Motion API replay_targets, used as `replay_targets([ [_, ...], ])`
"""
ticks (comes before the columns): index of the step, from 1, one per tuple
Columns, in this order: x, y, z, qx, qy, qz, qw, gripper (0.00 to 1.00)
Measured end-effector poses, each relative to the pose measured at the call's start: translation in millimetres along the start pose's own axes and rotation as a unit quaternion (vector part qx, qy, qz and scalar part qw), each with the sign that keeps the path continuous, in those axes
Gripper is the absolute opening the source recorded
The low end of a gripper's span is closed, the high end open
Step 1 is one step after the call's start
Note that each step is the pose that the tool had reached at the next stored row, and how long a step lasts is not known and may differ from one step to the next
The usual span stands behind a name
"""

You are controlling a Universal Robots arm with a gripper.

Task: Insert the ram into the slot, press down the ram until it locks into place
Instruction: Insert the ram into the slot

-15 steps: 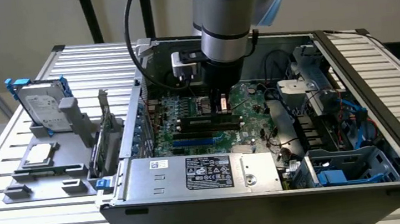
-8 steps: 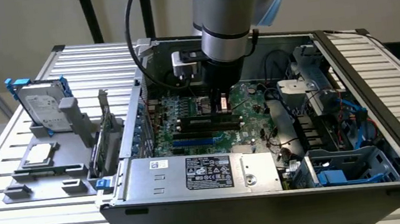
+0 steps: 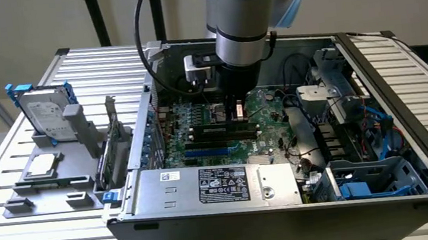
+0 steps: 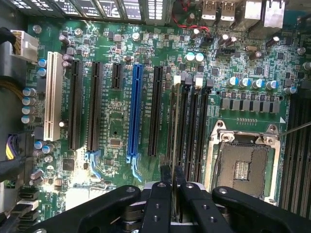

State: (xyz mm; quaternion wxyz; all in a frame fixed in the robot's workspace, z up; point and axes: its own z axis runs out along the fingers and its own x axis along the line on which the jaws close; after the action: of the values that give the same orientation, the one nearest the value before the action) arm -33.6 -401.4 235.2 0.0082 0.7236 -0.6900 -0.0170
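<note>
My gripper (image 4: 173, 170) reaches down into the open computer case (image 3: 287, 208), over the large green motherboard (image 4: 116, 121). Its two black fingers (image 4: 164, 182) are shut on the ram (image 4: 174, 126), which I see edge-on as a thin strip between them. The ram stands upright along the first of several parallel black slots (image 4: 188, 131) with small white end clips (image 4: 184, 77), next to the CPU socket. I cannot tell how deep it sits. In the exterior view the gripper (image 3: 237, 113) stands just above the black slots (image 3: 223, 132).
A metal CPU socket (image 4: 241, 167) lies beside the slots, and a blue slot (image 4: 135, 111) and a white slot (image 4: 52, 97) on the other side. A silver power supply (image 3: 213, 186) and a blue drive cage (image 3: 372, 181) fill the case front. A hard drive (image 3: 44, 114) stands outside on a grey fixture.
</note>
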Motion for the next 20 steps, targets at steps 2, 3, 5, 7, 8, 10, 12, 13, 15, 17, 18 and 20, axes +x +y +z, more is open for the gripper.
replay_targets([
  [2, -0.8, 0.0, 0.4, 0.0, 0.0009, 0.0, 1.0, 0.14],
  [3, -1.2, -0.1, 0.6, 0.0, 0.0015, 0.0, 1.0, 0.14],
  [5, -1.9, -0.1, 1.2, -0.0001, 0.003, 0.0, 1.0, 0.14],
  [7, -2.5, -0.2, 1.8, -0.0002, 0.0047, 0.0, 1.0, 0.14],
  [8, -2.7, -0.2, 2.1, -0.0003, 0.0055, 0.0, 1.0, 0.14],
  [10, -3.2, -0.3, 2.7, -0.0004, 0.007, 0.0, 1.0, 0.14],
  [12, -3.3, -0.3, 3.2, -0.0004, 0.0083, 0.0, 1.0, 0.14],
  [13, -3.4, -0.3, 3.5, -0.0004, 0.0089, 0.0, 1.0, 0.14],
  [15, -3.6, -0.4, 3.9, -0.0005, 0.0097, 0.0, 1.0, 0.14],
  [17, -3.9, -0.5, 4.3, -0.0005, 0.0103, 0.0, 0.9999, 0.14],
  [18, -4.0, -0.5, 4.6, -0.0005, 0.0104, 0.0, 0.9999, 0.14],
  [20, -4.1, -0.6, 4.9, -0.0005, 0.0107, 0.0, 0.9999, 0.14],
])
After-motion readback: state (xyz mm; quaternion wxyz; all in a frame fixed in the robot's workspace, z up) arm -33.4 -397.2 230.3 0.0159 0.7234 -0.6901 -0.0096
